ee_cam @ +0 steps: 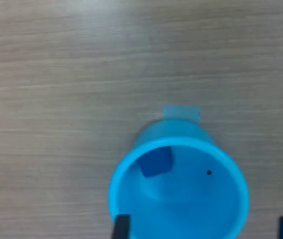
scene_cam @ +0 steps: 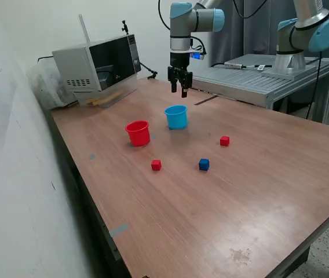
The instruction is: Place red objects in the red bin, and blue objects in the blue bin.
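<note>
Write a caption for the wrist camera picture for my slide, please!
Looking down past the open gripper into the blue cup, with one blue cube inside.

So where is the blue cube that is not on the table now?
It lies inside the light blue cup, as the wrist view shows the blue cube on the cup's floor. In the exterior view this cup stands right of the red cup.
</note>
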You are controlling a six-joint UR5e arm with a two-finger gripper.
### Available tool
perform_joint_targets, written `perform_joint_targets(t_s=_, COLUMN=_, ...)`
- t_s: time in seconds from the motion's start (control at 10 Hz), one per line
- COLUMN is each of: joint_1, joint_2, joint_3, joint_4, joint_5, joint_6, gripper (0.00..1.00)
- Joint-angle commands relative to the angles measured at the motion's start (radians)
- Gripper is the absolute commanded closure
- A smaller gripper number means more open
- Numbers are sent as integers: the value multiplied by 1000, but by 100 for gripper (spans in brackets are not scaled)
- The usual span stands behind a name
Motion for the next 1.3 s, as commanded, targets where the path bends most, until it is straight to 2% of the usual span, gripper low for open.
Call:
perform_joint_targets(t_s=0.0, joint_1=-16, joint_2=-3, joint_3=0, joint_4=0, joint_5=-3, joint_6=-1, gripper=0)
perform_joint_targets(t_s=0.3, joint_1=30, joint_2=-88, joint_3=20, joint_4=21, joint_5=-1, joint_6=0, gripper=0)
perform_joint_targets(t_s=0.6, joint_1=270, joint_2=-254, joint_3=20, joint_4=209, joint_5=-1, joint_6=-33, gripper=0)
perform_joint_targets(t_s=0.7, joint_1=321, joint_2=-282, joint_3=18, joint_4=252, joint_5=-4, joint_6=-35, gripper=0)
perform_joint_targets(t_s=1.0, joint_1=433, joint_2=-317, joint_3=18, joint_4=268, joint_5=-3, joint_6=-20, gripper=0)
perform_joint_targets(t_s=1.1, joint_1=462, joint_2=-307, joint_3=5, joint_4=268, joint_5=-1, joint_6=-20, gripper=0)
perform_joint_targets(t_s=1.2, joint_1=493, joint_2=-258, joint_3=-55, joint_4=268, joint_5=-3, joint_6=-21, gripper=0)
